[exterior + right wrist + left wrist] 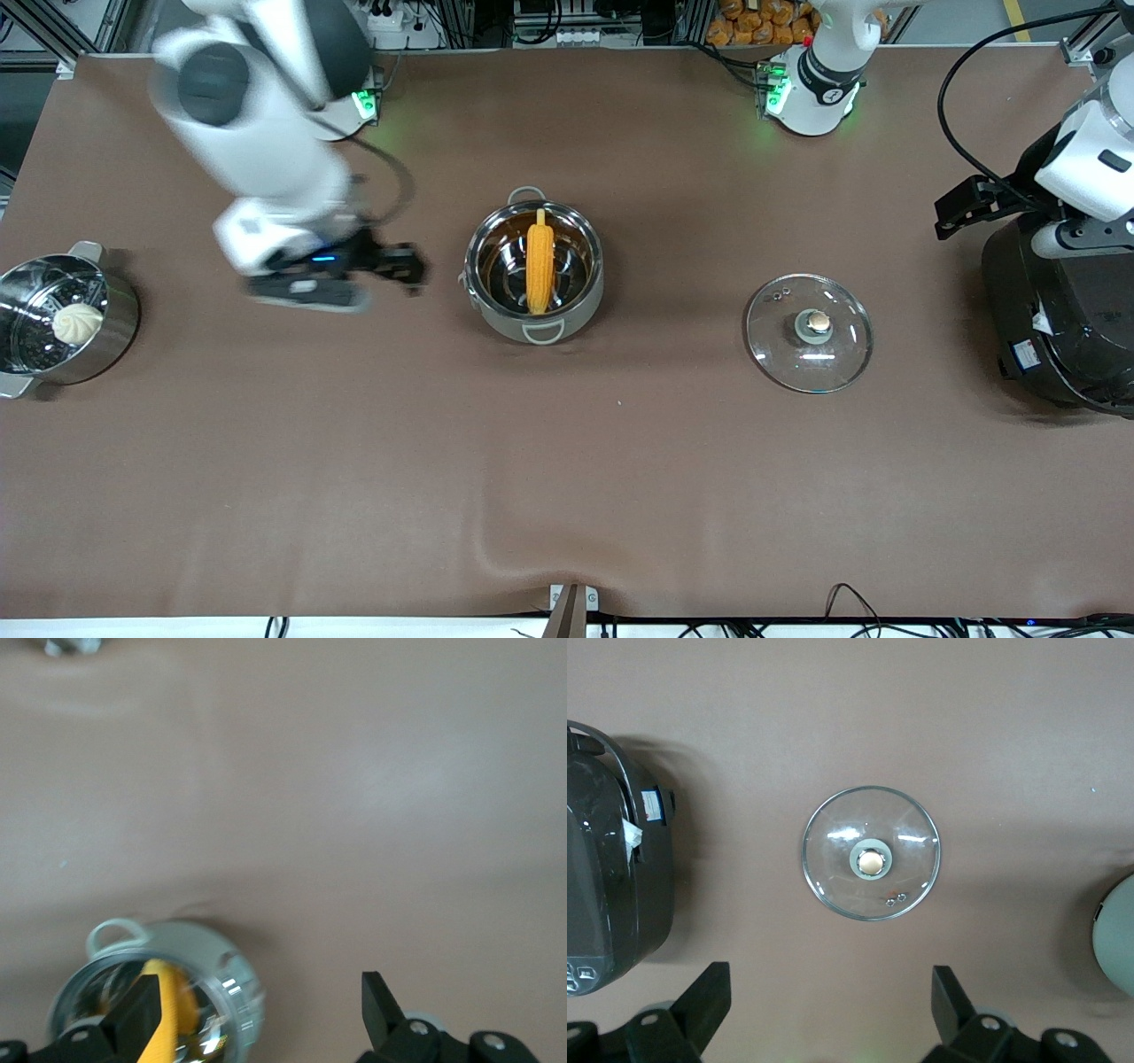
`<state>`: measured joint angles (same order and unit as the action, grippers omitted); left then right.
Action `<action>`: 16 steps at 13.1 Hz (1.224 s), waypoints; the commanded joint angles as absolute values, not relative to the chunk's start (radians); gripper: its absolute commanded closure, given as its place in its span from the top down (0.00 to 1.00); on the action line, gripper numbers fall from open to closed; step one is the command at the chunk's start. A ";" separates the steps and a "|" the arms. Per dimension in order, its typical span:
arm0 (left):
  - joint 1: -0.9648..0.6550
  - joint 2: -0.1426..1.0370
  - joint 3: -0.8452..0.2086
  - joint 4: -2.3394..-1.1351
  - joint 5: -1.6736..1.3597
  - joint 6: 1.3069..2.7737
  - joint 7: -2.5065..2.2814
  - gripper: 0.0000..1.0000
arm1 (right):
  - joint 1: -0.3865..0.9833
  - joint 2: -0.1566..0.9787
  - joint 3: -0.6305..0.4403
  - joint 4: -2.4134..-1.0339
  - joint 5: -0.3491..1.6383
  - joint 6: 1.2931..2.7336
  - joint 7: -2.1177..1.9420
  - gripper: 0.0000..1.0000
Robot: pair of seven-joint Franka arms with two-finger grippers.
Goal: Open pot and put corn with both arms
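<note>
The steel pot (580, 321) stands open at the table's middle. The corn (539, 266) lies inside it, its pale stub toward the robots' bases. Its glass lid (809, 332) lies flat on the cloth toward the left arm's end, knob up. My right gripper (409, 266) hangs open and empty beside the pot, toward the right arm's end; in the right wrist view the right gripper (261, 1010) is high above the table, with the pot (226, 979) holding the corn (168, 1019) below it. My left gripper (955, 215) is raised near the rice cooker. The left gripper (830, 992) is open and empty, with the lid (871, 855) below it.
A steel steamer pot (115, 341) with a white bun (77, 322) stands at the right arm's end. A big black rice cooker (1059, 319) stands at the left arm's end, also the rice cooker (611, 877). Brown cloth covers the table.
</note>
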<state>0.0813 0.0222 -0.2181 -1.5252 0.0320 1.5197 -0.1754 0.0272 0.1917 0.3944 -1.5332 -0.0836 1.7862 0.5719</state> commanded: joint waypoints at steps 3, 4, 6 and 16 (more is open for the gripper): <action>0.084 0.018 -0.221 -1.520 0.018 1.509 -0.149 1.00 | 0.031 0.120 0.146 -1.560 -0.045 1.756 0.242 1.00; 0.084 0.017 -0.221 -1.522 0.017 1.509 -0.153 1.00 | 0.031 0.111 0.093 -1.560 -0.017 1.755 0.157 1.00; 0.084 0.017 -0.222 -1.523 0.017 1.509 -0.161 1.00 | 0.026 0.100 0.008 -1.562 0.046 1.755 0.048 1.00; 0.083 0.025 -0.222 -1.517 0.021 1.509 -0.150 1.00 | -0.049 0.046 -0.018 -1.634 0.048 1.775 -0.046 1.00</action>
